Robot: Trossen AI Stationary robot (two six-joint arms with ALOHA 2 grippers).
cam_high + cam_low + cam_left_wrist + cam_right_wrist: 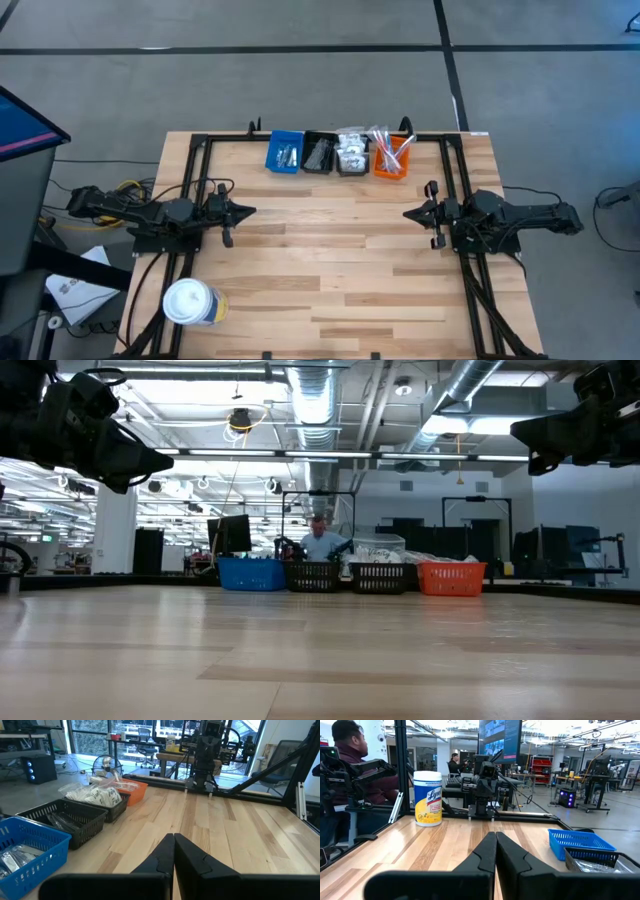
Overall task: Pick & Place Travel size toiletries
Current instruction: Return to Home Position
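Observation:
The toiletries lie in a row of small bins at the table's far edge: silvery sachets in the blue bin [285, 152], dark combs in a black bin [319, 153], white packets in another black bin [351, 155], red and white sticks in the orange bin [392, 158]. My left gripper [252, 211] hovers shut at the table's left side, pointing right. My right gripper [406, 213] hovers shut at the right side, pointing left. Both are well short of the bins and hold nothing. In the left wrist view the shut fingers [174, 840] show with the bins [75, 817] beside them.
A large white tub with a yellow label [190, 302] stands at the table's near left corner, also seen in the right wrist view [428, 798]. Black frame rails [196, 150] run along the table's sides. A person [350, 755] sits beyond the table's left side.

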